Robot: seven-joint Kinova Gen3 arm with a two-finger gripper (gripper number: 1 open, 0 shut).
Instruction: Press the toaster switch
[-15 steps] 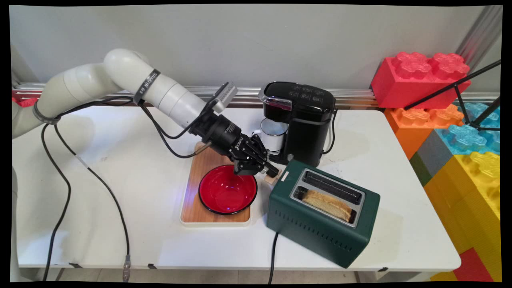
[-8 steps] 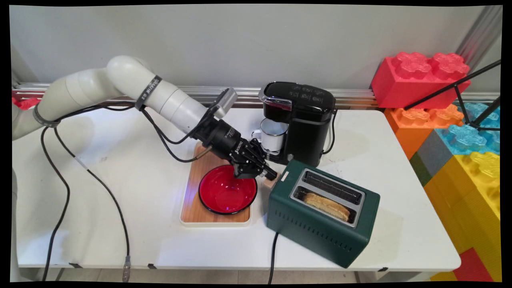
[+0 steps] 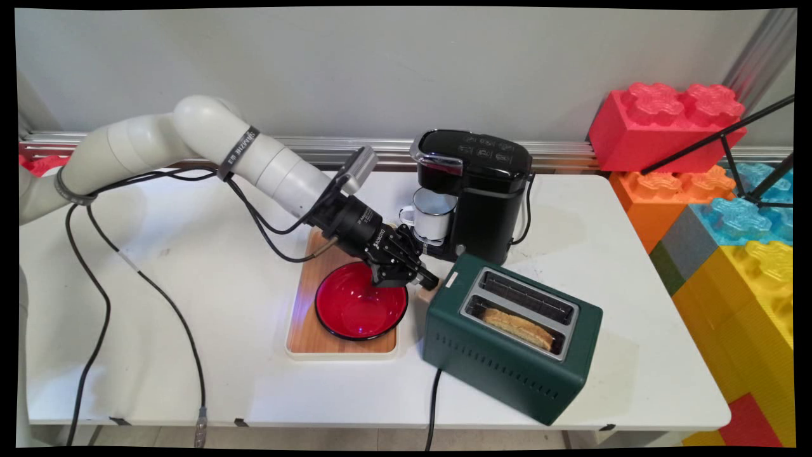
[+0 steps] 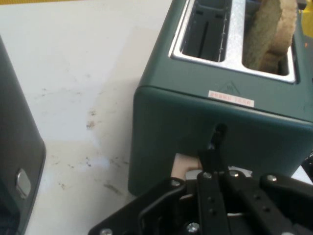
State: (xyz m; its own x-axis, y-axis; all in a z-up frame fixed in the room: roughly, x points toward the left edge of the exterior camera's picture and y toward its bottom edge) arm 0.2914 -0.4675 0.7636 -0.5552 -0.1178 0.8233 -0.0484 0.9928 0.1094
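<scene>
My gripper (image 3: 427,278) is shut, its fingers pressed together, and bears down on the beige lever (image 3: 424,293) at the left end of the dark green toaster (image 3: 507,343). In the hand view the joined fingertips of the gripper (image 4: 218,133) lie against the toaster's end wall (image 4: 195,112), with the lever (image 4: 185,166) just beside them. A slice of toast (image 3: 517,324) sits low in the near slot and shows in the hand view as toast (image 4: 271,29). The far slot is empty.
A red bowl (image 3: 358,311) lies on a wooden board (image 3: 311,336) just left of the gripper. A black coffee machine (image 3: 482,190) with a white mug (image 3: 434,216) stands behind the toaster. Big toy bricks (image 3: 666,127) stack at the right.
The gripper has moved down along the toaster's end, pushing the lever lower. The toast has sunk deeper into its slot.
</scene>
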